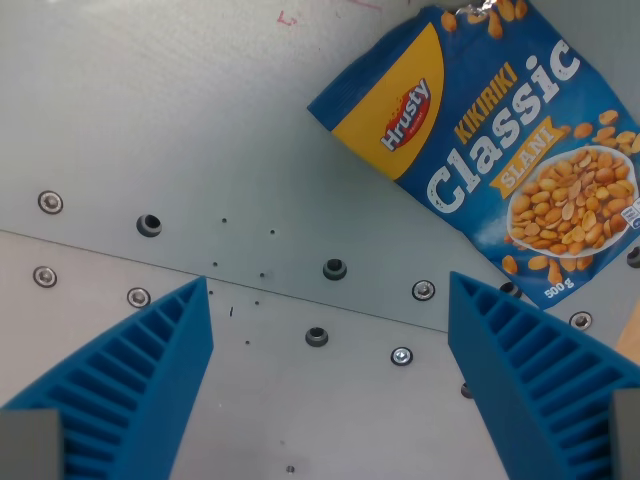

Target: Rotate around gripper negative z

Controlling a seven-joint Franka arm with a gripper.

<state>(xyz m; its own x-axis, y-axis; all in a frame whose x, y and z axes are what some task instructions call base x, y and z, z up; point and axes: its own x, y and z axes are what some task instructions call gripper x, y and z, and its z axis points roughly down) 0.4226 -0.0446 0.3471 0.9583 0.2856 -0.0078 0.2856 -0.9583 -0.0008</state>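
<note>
My gripper is open, its two blue ribbed fingers rising from the bottom corners of the wrist view with nothing between them. Under the gap lies bare grey metal table with screws and holes. A blue bag of peanuts, printed "Hrusty Kikiriki Classic", lies flat and tilted at the upper right, above the right finger and apart from it. The bag's right side runs out of the picture.
A seam between two metal plates crosses the view slantwise. Screws and threaded holes dot the surface. A tan edge shows at the far right.
</note>
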